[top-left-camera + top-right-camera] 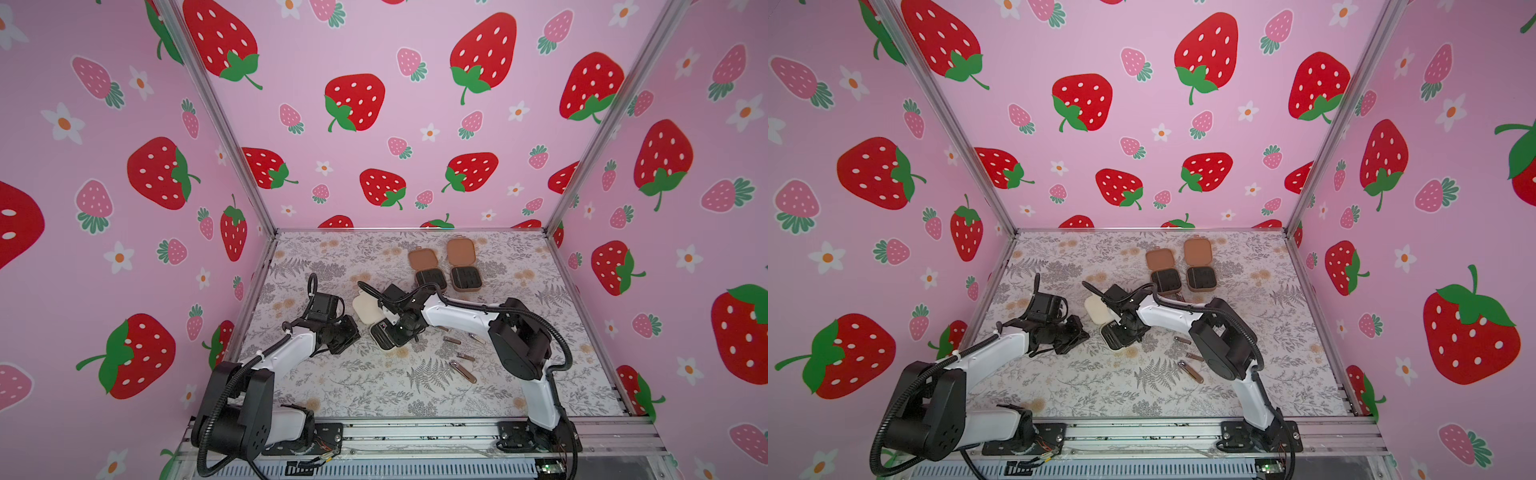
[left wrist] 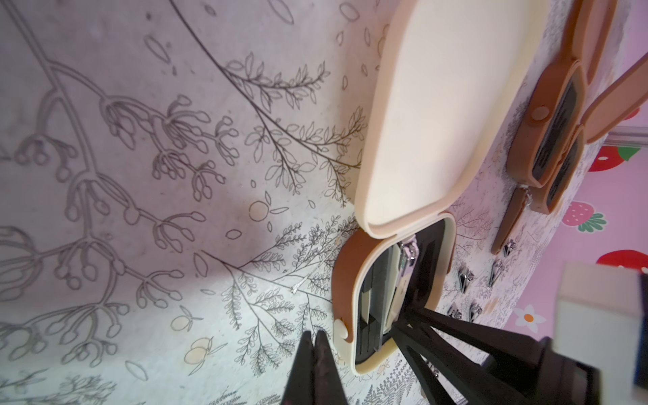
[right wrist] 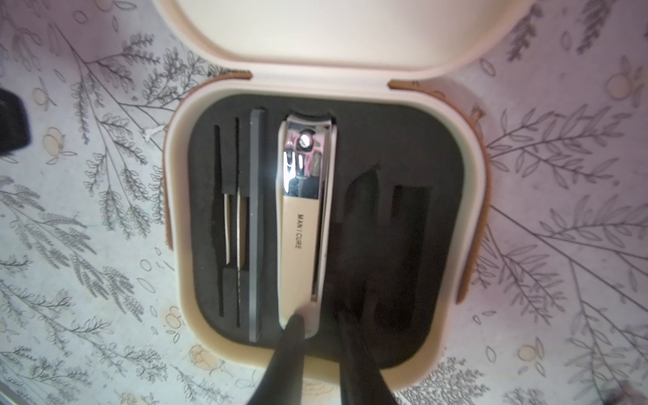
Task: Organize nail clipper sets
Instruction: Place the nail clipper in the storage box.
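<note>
From above, in both top views, the cream case (image 1: 365,309) (image 1: 1098,311) lies open near the middle of the floral table (image 1: 374,386), lid thrown back. The right gripper (image 1: 392,332) is dipped straight down into its black base. The left gripper (image 1: 353,334) hangs just beside that case, low over the table. Farther back sit a brown case (image 1: 423,261) and a second brown case (image 1: 462,251), side by side and open (both with black insides showing), while loose clippers (image 1: 451,340) lie scattered near the right arm. Over to the left wrist camera: the left gripper's fingers (image 2: 305,361) are pressed together with nothing between them, tips just short of the cream case's snap button (image 2: 340,329). On the far side of the rim, the right gripper's black fingers reach down inside. Now the right wrist camera, looking straight into the foam insert (image 3: 445,157): a big clipper (image 3: 301,228) marked MAN/CURE lies in the middle slot, with slim tools (image 3: 227,228) in the narrow slots beside it. The right gripper's fingers (image 3: 294,329) stand a small gap apart, one tip over the clipper's tail, the other over the foam alongside. Whether that is a pinch cannot be told.
</note>
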`<state>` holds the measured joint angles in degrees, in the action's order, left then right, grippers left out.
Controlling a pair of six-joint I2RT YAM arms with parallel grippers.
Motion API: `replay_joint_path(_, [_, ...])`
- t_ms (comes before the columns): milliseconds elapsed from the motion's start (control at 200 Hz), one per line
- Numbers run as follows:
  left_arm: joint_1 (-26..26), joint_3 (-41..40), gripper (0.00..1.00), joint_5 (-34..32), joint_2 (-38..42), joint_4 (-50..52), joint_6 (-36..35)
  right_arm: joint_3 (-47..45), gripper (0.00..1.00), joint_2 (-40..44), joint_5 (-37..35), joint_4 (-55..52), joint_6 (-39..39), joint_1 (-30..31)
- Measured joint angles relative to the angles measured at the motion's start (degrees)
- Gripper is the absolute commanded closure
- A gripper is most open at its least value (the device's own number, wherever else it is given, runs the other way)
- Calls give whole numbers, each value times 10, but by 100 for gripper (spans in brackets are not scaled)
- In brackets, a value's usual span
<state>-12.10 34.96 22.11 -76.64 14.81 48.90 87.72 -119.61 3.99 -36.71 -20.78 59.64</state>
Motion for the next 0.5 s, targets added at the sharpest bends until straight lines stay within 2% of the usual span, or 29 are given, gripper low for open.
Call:
replay_joint_path(335, [-35,44,100,9,-8,25,-7,14,76,8,-20,-9,2,2])
replay_joint_path(500, [-45,79,100,15,-26,27,-11,19,75,49,-27,-9,5,-2])
